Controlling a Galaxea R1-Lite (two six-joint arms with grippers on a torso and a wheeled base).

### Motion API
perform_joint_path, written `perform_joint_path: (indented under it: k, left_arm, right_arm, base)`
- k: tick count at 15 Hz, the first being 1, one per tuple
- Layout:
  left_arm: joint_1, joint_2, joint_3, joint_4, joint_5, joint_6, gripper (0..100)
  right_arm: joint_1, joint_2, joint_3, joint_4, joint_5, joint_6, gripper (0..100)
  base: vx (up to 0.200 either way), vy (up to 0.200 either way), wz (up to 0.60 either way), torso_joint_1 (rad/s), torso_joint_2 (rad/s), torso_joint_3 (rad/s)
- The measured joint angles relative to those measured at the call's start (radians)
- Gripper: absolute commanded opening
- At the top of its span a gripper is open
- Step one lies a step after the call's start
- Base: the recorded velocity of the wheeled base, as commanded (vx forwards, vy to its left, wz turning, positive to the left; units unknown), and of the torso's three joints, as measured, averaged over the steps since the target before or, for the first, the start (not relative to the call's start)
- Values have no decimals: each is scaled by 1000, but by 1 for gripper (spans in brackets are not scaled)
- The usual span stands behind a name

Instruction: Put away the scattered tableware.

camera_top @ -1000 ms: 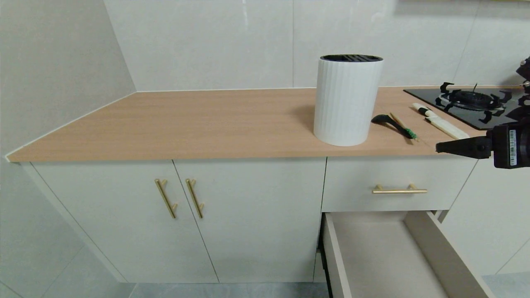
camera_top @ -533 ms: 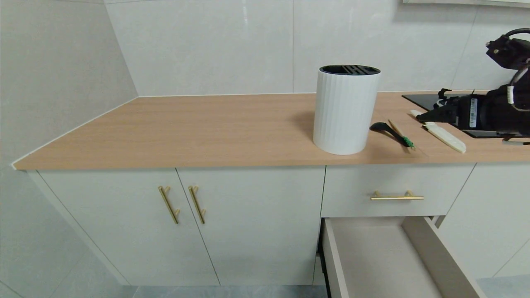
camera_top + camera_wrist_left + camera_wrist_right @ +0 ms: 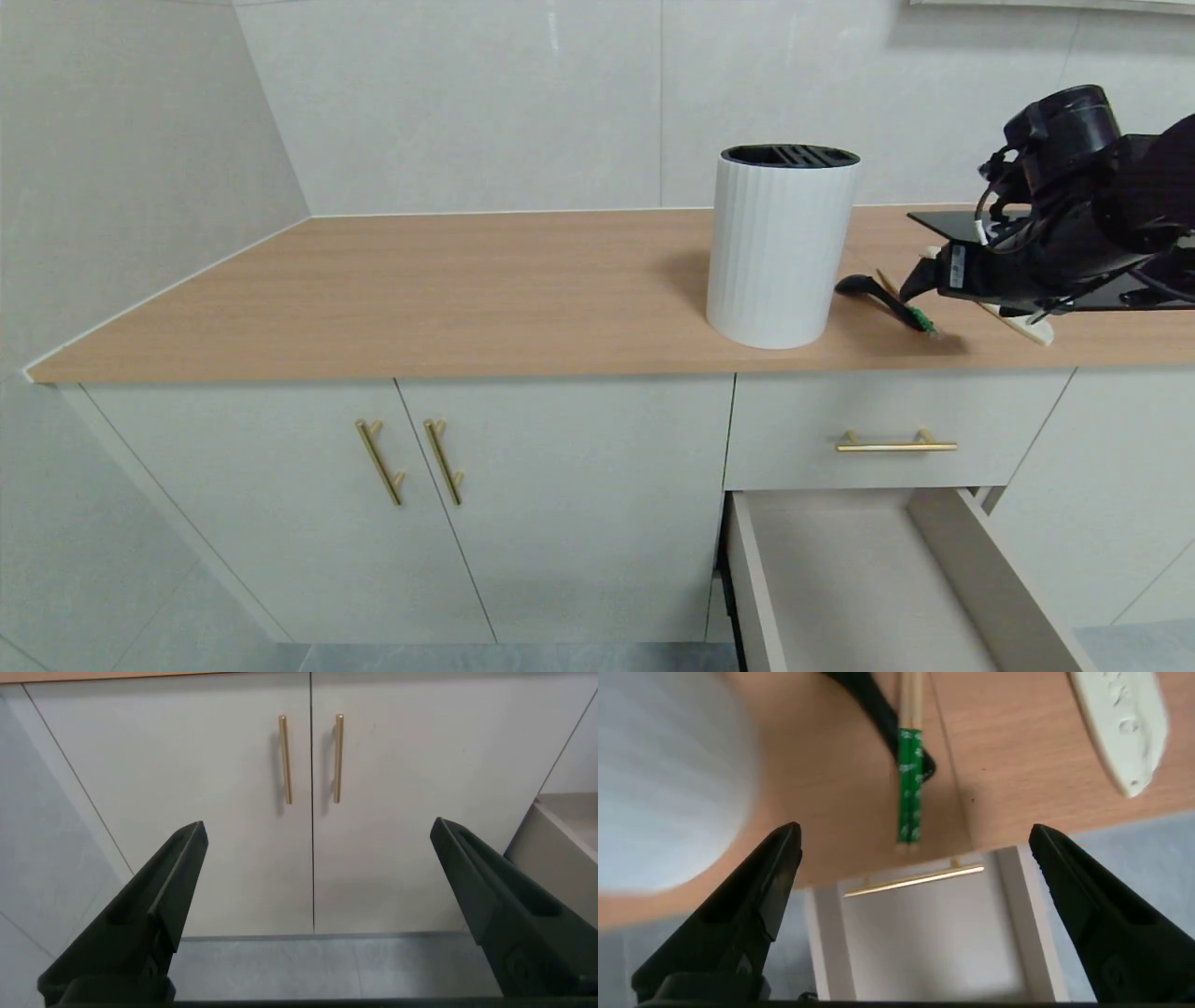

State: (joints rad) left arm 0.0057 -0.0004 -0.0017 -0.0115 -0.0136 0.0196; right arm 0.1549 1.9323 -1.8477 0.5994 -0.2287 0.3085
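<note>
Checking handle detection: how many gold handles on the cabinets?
3: left door handle, right door handle, shut drawer handle. A fourth may be hidden on the open drawer.

— Fig. A, right arm (image 3: 1092, 215)?
— I see matte black shells, a cylindrical joint cap (image 3: 1064, 117), looped black cables (image 3: 988, 201), a white printed label (image 3: 956, 278).
— Fig. B, left gripper (image 3: 318, 831), fingers (image 3: 149, 915)?
— I see black, tapered wedges.

Wooden countertop (image 3: 467, 280) — white holder (image 3: 780, 247), black spoon (image 3: 861, 287), chopsticks (image 3: 922, 321)
</note>
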Motion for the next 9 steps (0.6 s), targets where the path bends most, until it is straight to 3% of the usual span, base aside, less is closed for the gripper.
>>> perform_joint_path:
  k: [8, 9]
  left_arm:
    - [0, 0, 0, 0, 1, 0, 100]
    - [0, 0, 0, 0, 1, 0, 100]
  right_arm:
    - [-13, 93, -35, 2, -4, 1, 100]
    - [-15, 98, -37, 2, -4, 1, 0]
  base:
    - [0, 0, 0, 0, 0, 0]
    - [0, 0, 0, 0, 0, 0]
